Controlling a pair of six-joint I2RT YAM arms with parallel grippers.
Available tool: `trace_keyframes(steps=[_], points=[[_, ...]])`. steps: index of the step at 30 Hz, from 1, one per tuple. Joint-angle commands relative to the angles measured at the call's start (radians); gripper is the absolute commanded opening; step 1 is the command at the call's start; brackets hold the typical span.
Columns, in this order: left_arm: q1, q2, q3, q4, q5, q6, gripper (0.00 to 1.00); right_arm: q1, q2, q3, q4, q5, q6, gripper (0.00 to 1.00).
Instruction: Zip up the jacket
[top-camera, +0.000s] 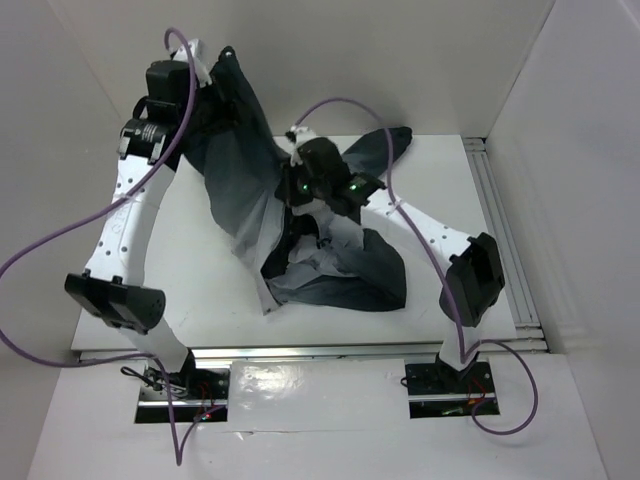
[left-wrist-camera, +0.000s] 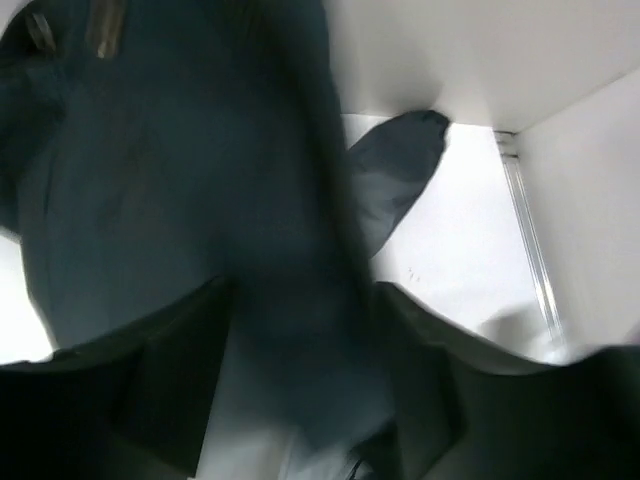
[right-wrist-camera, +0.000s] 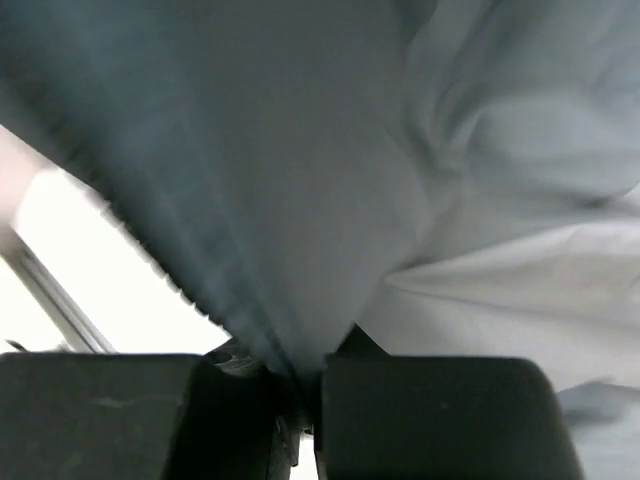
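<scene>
Here's the jacket (top-camera: 385, 272), heaped in the middle of the white table (top-camera: 200, 270), dark charcoal outside with its pale grey lining (top-camera: 300, 272) spilling open toward the near edge. One broad panel is hoisted off the table to the far left, hanging in a long dark sheet from the left gripper (left-wrist-camera: 300, 300). That wrist view is blurred, but the fabric runs right between the two fingers, which are spread wide apart. A sleeve (top-camera: 388, 145) trails out flat toward the far right of the table. At the centre, the right gripper (right-wrist-camera: 300, 375) is raised above the heap. Its fingers (right-wrist-camera: 430, 415) are pinched shut on a fold where dark shell meets grey lining (a tight bite, no slit between them).
</scene>
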Motion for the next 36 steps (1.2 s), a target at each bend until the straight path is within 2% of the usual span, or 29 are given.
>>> trace_keyframes(steps=[1,3,6,8,10,11,14,15,16,19,23,26,28,29,30,32,33,36], points=[[0.03,-0.162,-0.192,0.025,-0.056,0.011,0.76,-0.106,-0.062,0.131,0.128,-0.08,0.06,0.0],[0.03,-0.243,-0.279,0.037,-0.086,0.011,0.85,-0.171,-0.062,0.163,0.149,-0.183,0.09,0.0],[0.03,-0.423,-0.469,0.073,-0.112,0.002,0.87,-0.236,-0.03,0.263,0.15,-0.251,0.11,0.0],[0.03,-0.541,-0.641,0.1,-0.04,0.012,0.87,-0.245,-0.002,0.339,0.127,-0.262,0.111,0.0],[-0.014,-0.586,-0.742,0.1,0.041,0.013,0.88,-0.284,0.027,0.389,0.11,-0.303,0.111,0.0],[-0.065,-0.6,-0.849,0.1,0.061,-0.027,0.88,-0.284,0.036,0.418,0.098,-0.303,0.111,0.0],[-0.157,-0.649,-1.076,0.255,0.138,-0.118,0.89,-0.316,0.05,0.438,0.097,-0.329,0.129,0.0],[-0.182,-0.658,-1.124,0.307,0.15,-0.171,0.92,-0.316,0.059,0.449,0.097,-0.34,0.129,0.0],[-0.237,-0.658,-1.182,0.397,0.129,-0.187,0.99,-0.316,0.059,0.458,0.097,-0.34,0.138,0.0],[-0.323,-0.597,-1.193,0.43,0.039,-0.187,0.99,-0.316,0.059,0.458,0.088,-0.34,0.138,0.0],[-0.438,-0.473,-1.115,0.427,-0.151,-0.162,0.99,-0.316,0.05,0.49,0.07,-0.34,0.138,0.0],[-0.438,-0.401,-1.074,0.395,-0.272,-0.191,0.97,-0.316,0.038,0.542,0.033,-0.34,0.138,0.0],[-0.406,-0.373,-1.054,0.407,-0.283,-0.191,0.84,-0.325,0.027,0.617,0.005,-0.331,0.127,0.0],[-0.389,-0.373,-1.039,0.407,-0.293,-0.191,0.58,-0.325,0.027,0.642,-0.005,-0.331,0.115,0.0],[-0.34,-0.373,-0.996,0.398,-0.293,-0.191,0.37,-0.325,0.015,0.666,-0.019,-0.331,0.115,0.0],[-0.29,-0.362,-0.933,0.38,-0.293,-0.182,0.04,-0.336,0.004,0.74,-0.028,-0.331,0.106,0.0],[-0.263,-0.35,-0.892,0.364,-0.303,-0.173,0.0,-0.336,0.004,0.764,-0.044,-0.331,0.106,0.0],[-0.164,-0.316,-0.707,0.3,-0.293,-0.132,0.0,-0.347,-0.028,0.798,-0.054,-0.331,0.088,0.0]])
